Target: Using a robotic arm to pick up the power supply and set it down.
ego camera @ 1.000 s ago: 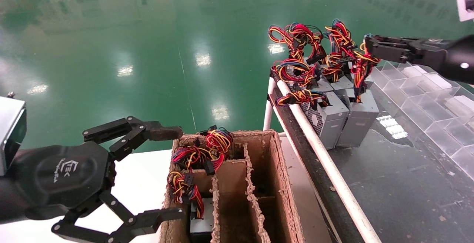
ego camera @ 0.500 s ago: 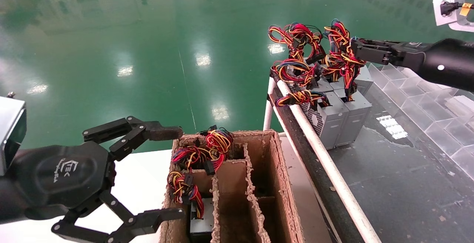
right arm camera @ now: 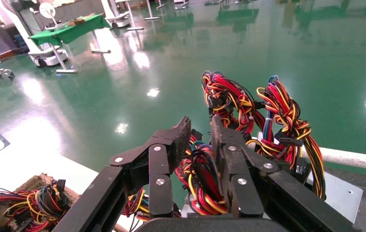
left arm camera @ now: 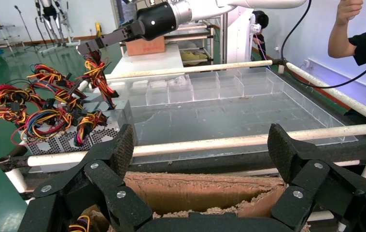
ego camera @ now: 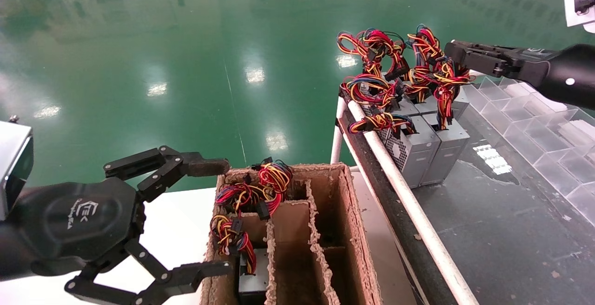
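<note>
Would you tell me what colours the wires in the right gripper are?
Red, yellow and black wires between the right gripper fingers; clearest in the right wrist view.

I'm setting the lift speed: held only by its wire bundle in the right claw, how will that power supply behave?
The wire bundle between the right claw's opening fingers looks floppy, so the power supply would probably dangle and swing. Its sheet-metal box suggests weight, which may drag the wires through the grip. Neighbouring looms lie close and might snag.

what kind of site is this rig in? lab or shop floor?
Most likely a factory or test floor: a glossy green coated floor, a pipe-framed workbench with clear plastic dividers, and grey sheet-metal power supplies with bundled wires. The right gripper is opening around one bundle; the left gripper is parked over a cardboard box.
</note>
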